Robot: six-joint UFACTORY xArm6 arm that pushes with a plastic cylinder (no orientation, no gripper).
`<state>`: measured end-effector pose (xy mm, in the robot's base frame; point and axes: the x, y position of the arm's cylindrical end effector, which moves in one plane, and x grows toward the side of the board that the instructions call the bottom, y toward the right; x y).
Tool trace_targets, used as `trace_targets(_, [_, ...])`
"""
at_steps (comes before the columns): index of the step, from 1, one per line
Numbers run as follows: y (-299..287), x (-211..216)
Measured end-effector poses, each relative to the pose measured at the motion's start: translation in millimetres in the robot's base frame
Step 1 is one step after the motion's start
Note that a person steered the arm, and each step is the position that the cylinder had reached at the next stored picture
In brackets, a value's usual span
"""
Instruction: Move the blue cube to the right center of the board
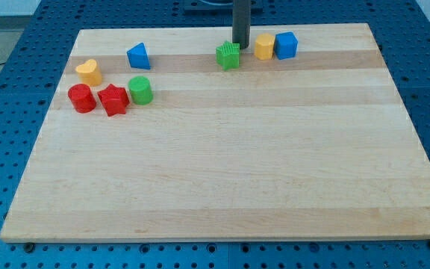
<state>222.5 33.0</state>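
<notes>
The blue cube sits near the view's top edge of the wooden board, right of centre. A yellow block touches its left side. My tip is at the end of the dark rod, just left of the yellow block and just above and right of the green star block. The tip is apart from the blue cube, with the yellow block between them.
A blue triangle block lies at the top left. A yellow heart block, a red cylinder, a red star block and a green cylinder cluster at the left. Blue perforated table surrounds the board.
</notes>
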Motion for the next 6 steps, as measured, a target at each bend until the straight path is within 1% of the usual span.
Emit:
trace_targets(1, [54.4,-10.9])
trace_targets(2, [131.2,47.7])
trace_targets(3, [165.7,96.1])
trace_targets(4, [169.1,47.1])
trace_targets(5, [119.0,38.6])
trace_targets(6, [95.7,69.5])
